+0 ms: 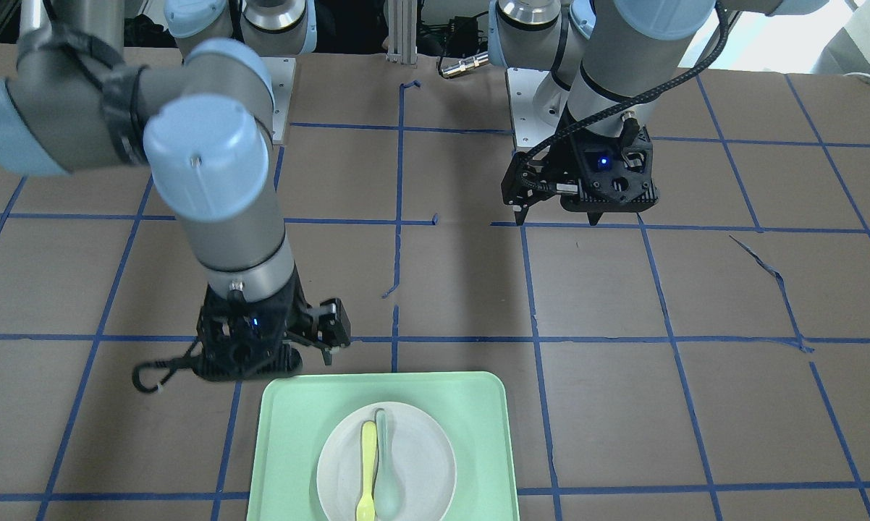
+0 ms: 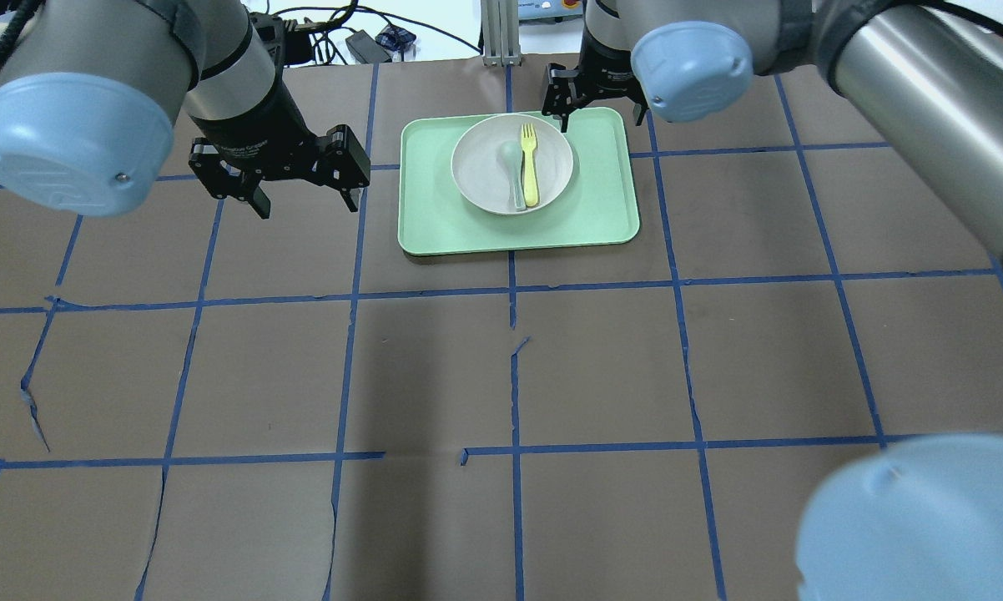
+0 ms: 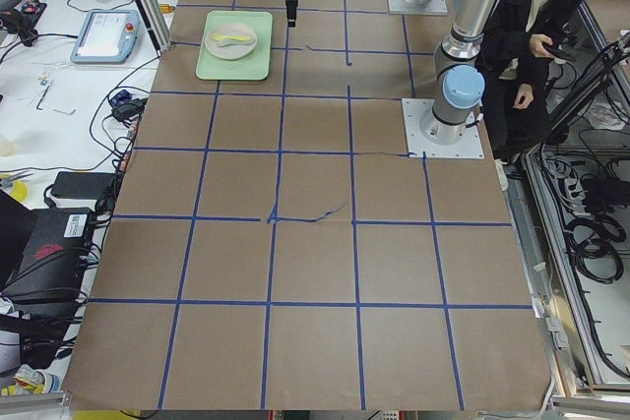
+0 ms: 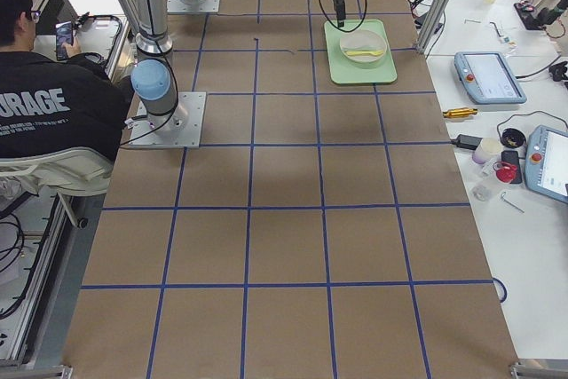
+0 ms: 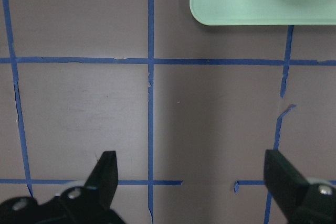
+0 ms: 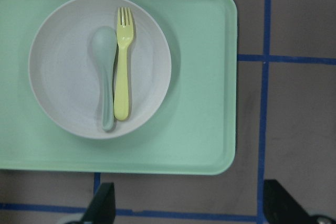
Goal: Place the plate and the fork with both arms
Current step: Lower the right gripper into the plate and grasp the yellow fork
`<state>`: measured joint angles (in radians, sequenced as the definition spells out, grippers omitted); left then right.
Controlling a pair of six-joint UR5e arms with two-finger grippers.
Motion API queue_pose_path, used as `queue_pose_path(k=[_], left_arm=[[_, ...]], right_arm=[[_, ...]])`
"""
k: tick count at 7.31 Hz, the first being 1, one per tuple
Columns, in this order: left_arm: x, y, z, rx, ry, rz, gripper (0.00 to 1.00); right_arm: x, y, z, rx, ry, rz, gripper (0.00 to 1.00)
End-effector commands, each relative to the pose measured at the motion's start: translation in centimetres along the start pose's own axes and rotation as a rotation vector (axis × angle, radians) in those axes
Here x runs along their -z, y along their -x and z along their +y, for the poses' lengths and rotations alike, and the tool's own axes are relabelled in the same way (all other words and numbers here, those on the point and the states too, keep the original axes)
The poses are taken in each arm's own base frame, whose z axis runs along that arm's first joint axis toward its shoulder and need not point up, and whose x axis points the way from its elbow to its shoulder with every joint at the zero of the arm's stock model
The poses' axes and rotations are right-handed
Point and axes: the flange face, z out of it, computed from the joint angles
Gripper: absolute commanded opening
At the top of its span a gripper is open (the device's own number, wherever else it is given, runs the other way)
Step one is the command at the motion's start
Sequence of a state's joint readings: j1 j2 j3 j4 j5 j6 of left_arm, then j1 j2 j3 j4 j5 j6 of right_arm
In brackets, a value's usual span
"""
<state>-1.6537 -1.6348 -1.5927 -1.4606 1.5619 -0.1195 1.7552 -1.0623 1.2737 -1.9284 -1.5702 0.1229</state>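
Observation:
The white plate [image 1: 420, 456] [image 2: 481, 171] [image 6: 63, 82] sits on the pale green tray [image 1: 478, 434] [image 2: 602, 209] [image 6: 205, 103]. The yellow fork [image 1: 368, 463] [image 2: 530, 167] [image 6: 123, 66] lies in the plate beside a teal-grey spoon [image 1: 386, 470] [image 2: 514, 171] [image 6: 105, 72]. My right gripper [image 1: 258, 365] [image 2: 597, 104] [image 6: 191, 208] is open and empty, hovering by the tray's edge on the robot's side. My left gripper [image 1: 558, 217] [image 2: 305, 200] [image 5: 194, 182] is open and empty over bare table, apart from the tray [image 5: 236, 3].
The brown table [image 2: 510, 376] carries a grid of blue tape. The tray [image 3: 236, 66] [image 4: 355, 68] stands near the table's far edge from the robot. A person sits by the robot's base in both side views.

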Motion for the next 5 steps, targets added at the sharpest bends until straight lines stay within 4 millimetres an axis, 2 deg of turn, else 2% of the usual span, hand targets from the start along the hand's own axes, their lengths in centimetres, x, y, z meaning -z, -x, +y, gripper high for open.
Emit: queue_pose_path(k=[1, 2, 3, 4, 5], left_arm=[[-0.1, 0.0, 0.0, 0.000, 0.001, 0.000, 1.00], [-0.4, 0.0, -0.1, 0.000, 0.007, -0.001, 1.00], [-0.5, 0.0, -0.1, 0.000, 0.009, -0.002, 1.00], [-0.7, 0.0, 0.0, 0.000, 0.012, -0.001, 1.00], [-0.7, 0.0, 0.0, 0.000, 0.013, -0.001, 1.00]], right_arm=[[-11.6, 3.3, -5.3, 0.009, 0.087, -0.034, 0.96], [-13.3, 3.5, -5.5, 0.013, 0.104, -0.033, 0.91], [-14.6, 3.7, -5.4, 0.016, 0.121, -0.031, 0.79], [-14.9, 3.7, -5.4, 0.016, 0.121, -0.031, 0.74], [-15.8, 3.8, -5.8, 0.014, 0.100, -0.034, 0.60]])
